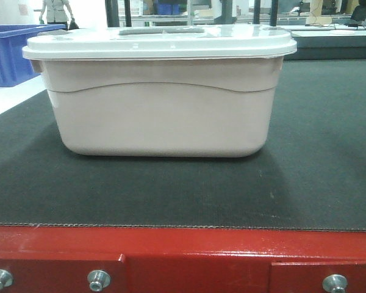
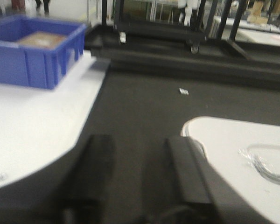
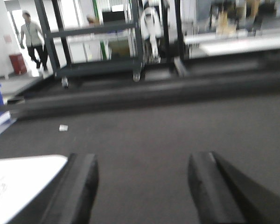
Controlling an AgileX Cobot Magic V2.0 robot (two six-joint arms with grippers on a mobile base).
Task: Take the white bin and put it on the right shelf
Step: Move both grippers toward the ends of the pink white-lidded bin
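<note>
white bin (image 1: 161, 101) on mat (image 1: 317, 171), crate (image 1: 12, 52) behind-left

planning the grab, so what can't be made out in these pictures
Inside the white bin: front view, opaque walls and closed lid hide it.
The right shelf: no view shows it plainly.
The left pincer and right pincer: wrist views blurred, bases cut off at the bottom edge; absent from front view.
The small white scrap on the mat: left wrist view, too small and blurred to identify.

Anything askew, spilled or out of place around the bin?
The pale beige plastic bin sits level on the dark mat, white lid seated flat. Only oddity: a small white scrap lying loose on the mat beyond the bin; too blurred to identify.
</note>
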